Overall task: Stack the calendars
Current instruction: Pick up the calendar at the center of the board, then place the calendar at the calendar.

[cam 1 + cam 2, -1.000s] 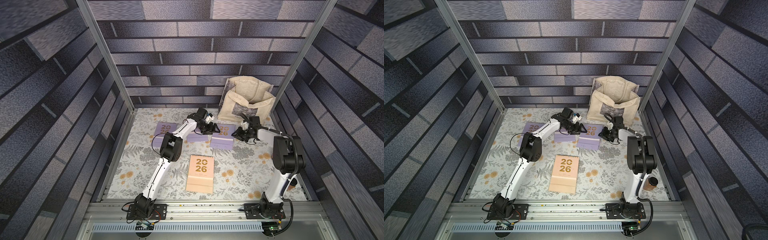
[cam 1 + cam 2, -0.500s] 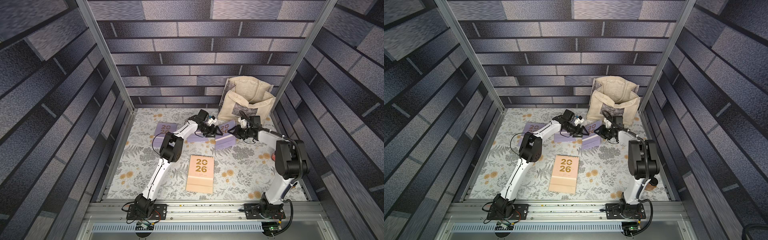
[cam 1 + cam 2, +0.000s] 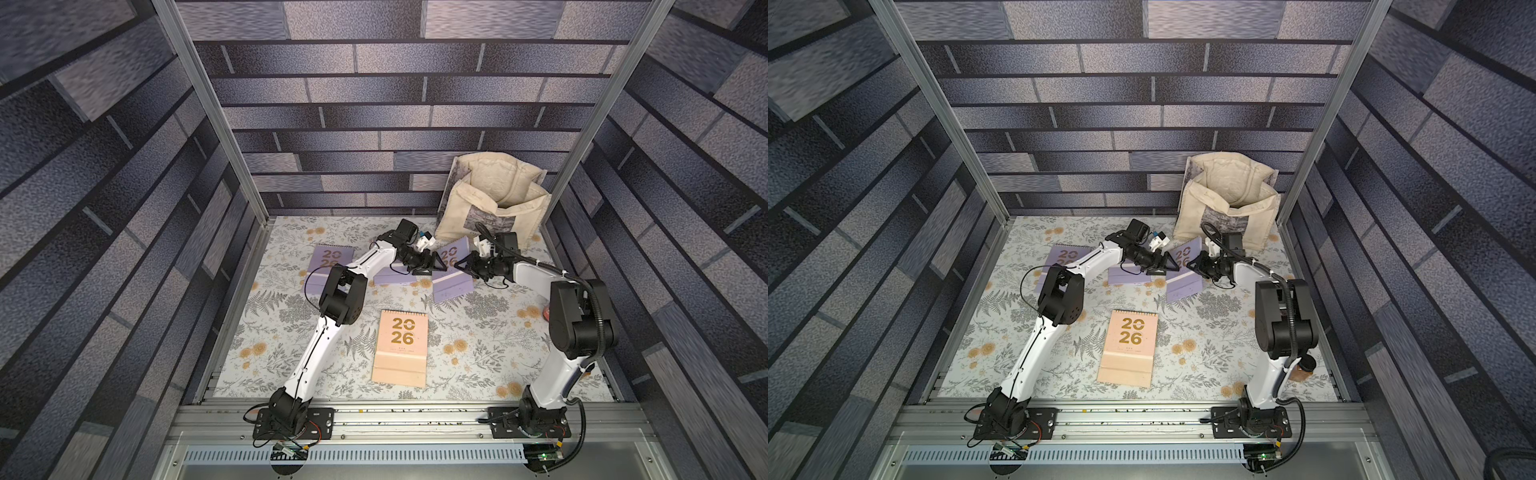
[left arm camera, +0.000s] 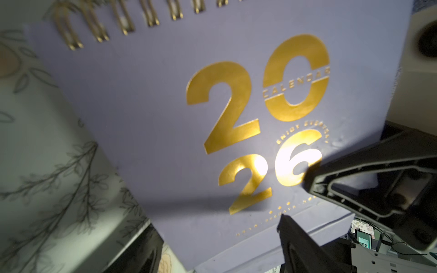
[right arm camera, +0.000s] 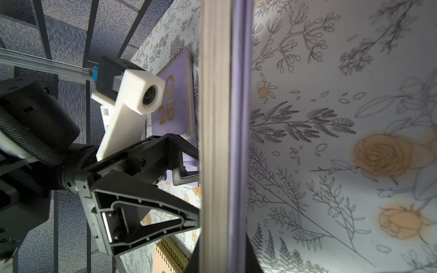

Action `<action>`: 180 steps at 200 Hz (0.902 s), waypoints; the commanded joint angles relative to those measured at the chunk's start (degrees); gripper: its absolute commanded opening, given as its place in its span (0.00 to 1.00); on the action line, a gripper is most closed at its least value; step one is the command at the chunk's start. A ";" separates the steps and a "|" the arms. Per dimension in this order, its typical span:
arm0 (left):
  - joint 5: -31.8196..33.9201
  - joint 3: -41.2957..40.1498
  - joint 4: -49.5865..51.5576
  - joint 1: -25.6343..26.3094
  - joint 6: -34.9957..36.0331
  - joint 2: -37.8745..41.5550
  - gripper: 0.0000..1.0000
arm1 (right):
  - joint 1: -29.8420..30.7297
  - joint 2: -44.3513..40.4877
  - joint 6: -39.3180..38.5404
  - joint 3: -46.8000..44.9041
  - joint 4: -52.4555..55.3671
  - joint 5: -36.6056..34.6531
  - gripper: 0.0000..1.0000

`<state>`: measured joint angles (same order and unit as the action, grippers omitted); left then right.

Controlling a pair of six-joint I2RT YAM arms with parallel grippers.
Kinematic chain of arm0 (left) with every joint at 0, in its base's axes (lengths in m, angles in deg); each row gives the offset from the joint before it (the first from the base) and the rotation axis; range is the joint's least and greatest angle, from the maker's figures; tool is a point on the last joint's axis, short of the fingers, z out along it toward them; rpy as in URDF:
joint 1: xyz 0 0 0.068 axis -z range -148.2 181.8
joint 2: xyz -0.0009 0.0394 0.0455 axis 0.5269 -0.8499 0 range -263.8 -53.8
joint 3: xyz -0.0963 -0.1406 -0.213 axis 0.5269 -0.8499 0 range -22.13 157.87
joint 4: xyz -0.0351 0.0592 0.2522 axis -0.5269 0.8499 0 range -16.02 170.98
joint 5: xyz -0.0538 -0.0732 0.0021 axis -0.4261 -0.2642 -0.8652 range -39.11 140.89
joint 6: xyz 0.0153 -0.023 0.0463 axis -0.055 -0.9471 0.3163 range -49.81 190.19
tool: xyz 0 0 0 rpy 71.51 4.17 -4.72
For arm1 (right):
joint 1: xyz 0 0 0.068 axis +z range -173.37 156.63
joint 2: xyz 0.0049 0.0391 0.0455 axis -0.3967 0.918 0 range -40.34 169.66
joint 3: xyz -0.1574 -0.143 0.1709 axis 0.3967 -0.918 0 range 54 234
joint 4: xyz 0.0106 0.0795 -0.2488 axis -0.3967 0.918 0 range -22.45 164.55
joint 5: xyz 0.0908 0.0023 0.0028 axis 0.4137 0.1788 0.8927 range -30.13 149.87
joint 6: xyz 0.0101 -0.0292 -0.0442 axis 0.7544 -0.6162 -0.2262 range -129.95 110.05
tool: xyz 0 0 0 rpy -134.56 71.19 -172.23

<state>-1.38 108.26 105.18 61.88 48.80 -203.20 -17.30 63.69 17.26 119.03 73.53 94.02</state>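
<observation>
Before open tote bag [image 3: 461, 208], lavender calendar [image 3: 453, 286] tilted

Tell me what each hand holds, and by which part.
Right hand grips the tilted lavender calendar by its side edge. Left hand holds nothing; its fingers stand open against the cover.

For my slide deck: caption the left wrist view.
Close on a tilted lavender calendar with gold 2026 lettering, the open left gripper at its cover, floral table cover beside.

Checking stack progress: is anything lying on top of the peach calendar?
No, the peach calendar lies alone with its whole cover showing.
</observation>
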 commanded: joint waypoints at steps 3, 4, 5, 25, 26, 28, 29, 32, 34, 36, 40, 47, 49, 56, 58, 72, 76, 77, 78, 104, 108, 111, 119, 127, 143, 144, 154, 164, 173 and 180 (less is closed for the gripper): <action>-0.04 -1.55 -4.11 -1.21 0.53 8.34 0.82 | 0.99 -5.43 -0.35 -0.69 1.79 1.40 0.00; -0.03 -1.68 -4.16 -1.28 0.59 8.51 0.82 | 0.98 -5.60 -0.33 -0.74 1.86 1.42 0.00; 0.06 -1.78 -4.19 -1.36 0.62 8.69 0.82 | 1.01 -5.77 -0.27 -0.76 1.94 1.39 0.00; 0.58 -5.59 -5.70 -2.59 1.52 13.55 0.84 | 1.29 -9.40 0.97 -1.74 2.31 1.43 0.00; 0.54 -5.80 -5.79 -2.67 1.52 13.67 0.84 | 1.31 -9.60 1.03 -1.83 2.29 1.39 0.00; 1.41 -6.32 -6.00 -2.80 1.52 14.31 0.85 | 1.47 -10.09 1.17 -2.02 2.22 1.30 0.00; 1.84 -6.61 -6.07 -2.86 1.61 14.66 0.85 | 1.52 -10.30 1.22 -2.10 2.25 1.24 0.00; 2.33 -7.52 -6.48 -3.07 1.63 15.40 0.85 | 1.67 -10.93 1.48 -2.42 2.20 1.10 0.00; 2.59 -8.16 -6.78 -3.21 1.62 16.15 0.86 | 1.78 -11.27 1.52 -2.62 2.20 1.03 0.00; 2.78 -8.84 -7.10 -3.31 1.61 16.75 0.86 | 1.94 -11.82 1.69 -2.85 2.24 0.90 0.00; 3.14 -10.20 -7.87 -3.57 1.61 18.04 0.87 | 2.28 -12.68 1.99 -3.29 2.40 0.49 0.00; 3.84 -13.36 -9.21 -3.99 1.69 20.43 0.91 | 2.96 -14.34 2.30 -3.42 2.45 0.09 0.00; 4.13 -14.34 -9.68 -4.10 1.70 21.10 0.92 | 3.18 -14.79 2.41 -4.94 2.55 -0.01 0.00; 5.25 -18.07 -11.39 -4.53 1.55 23.54 0.97 | 4.03 -16.54 2.92 -6.40 2.71 -0.57 0.00; 5.56 -19.21 -11.94 -4.58 1.53 24.29 0.98 | 4.30 -17.07 3.07 -6.72 2.68 -0.68 0.00; 8.03 -27.57 -16.20 -5.43 0.89 29.79 1.00 | 6.04 -21.01 4.89 -8.81 2.37 -1.70 0.00; 8.72 -30.01 -17.36 -5.74 0.42 31.21 1.00 | 6.57 -22.19 5.64 -9.48 2.42 -2.17 0.00; 8.87 -30.67 -17.73 -5.83 0.27 31.60 1.00 | 6.71 -22.46 5.79 -9.71 2.35 -2.30 0.00; 9.08 -31.27 -17.92 -5.87 0.10 31.96 1.00 | 6.83 -22.81 5.99 -9.90 2.32 -2.36 0.00; 13.71 -48.15 -29.33 -7.69 -4.08 43.42 1.00 | 12.21 -29.23 9.43 -14.00 1.96 -5.84 0.00; 14.40 -50.85 -30.41 -7.87 -4.26 45.37 1.00 | 13.35 -30.10 9.68 -14.44 2.02 -6.60 0.00; 15.01 -52.63 -31.04 -7.98 -4.40 46.73 1.00 | 14.14 -30.64 9.97 -14.72 2.06 -7.09 0.00; 16.66 -56.92 -32.28 -8.11 -4.41 50.43 1.00 | 16.10 -31.96 11.28 -15.78 1.59 -7.85 0.00; 18.00 -60.68 -32.76 -8.09 -4.19 53.66 1.00 | 17.58 -33.34 13.10 -17.15 0.22 -8.08 0.00; 19.83 -68.34 -35.15 -8.03 -5.31 59.55 1.00 | 20.67 -35.94 17.31 -20.68 -3.32 -9.92 0.00; 19.92 -68.91 -35.42 -8.03 -5.45 59.92 1.00 | 20.97 -36.01 17.60 -20.93 -3.55 -10.04 0.00; 20.89 -74.40 -38.76 -8.02 -6.39 63.56 1.00 | 23.44 -37.12 19.93 -22.86 -5.71 -11.28 0.00; 22.35 -79.10 -40.92 -8.18 -6.61 66.84 1.00 | 25.97 -37.83 21.95 -24.41 -7.24 -12.90 0.00; 23.51 -82.29 -42.00 -8.37 -6.61 69.43 1.00 | 28.82 -38.67 23.19 -25.52 -7.75 -15.99 0.00; 23.70 -84.54 -43.19 -8.70 -6.65 71.05 1.00 | 30.64 -39.10 24.18 -26.48 -8.45 -18.14 0.00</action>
<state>18.16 30.03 69.53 53.71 43.67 -137.89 8.60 26.75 35.11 94.90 71.65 83.12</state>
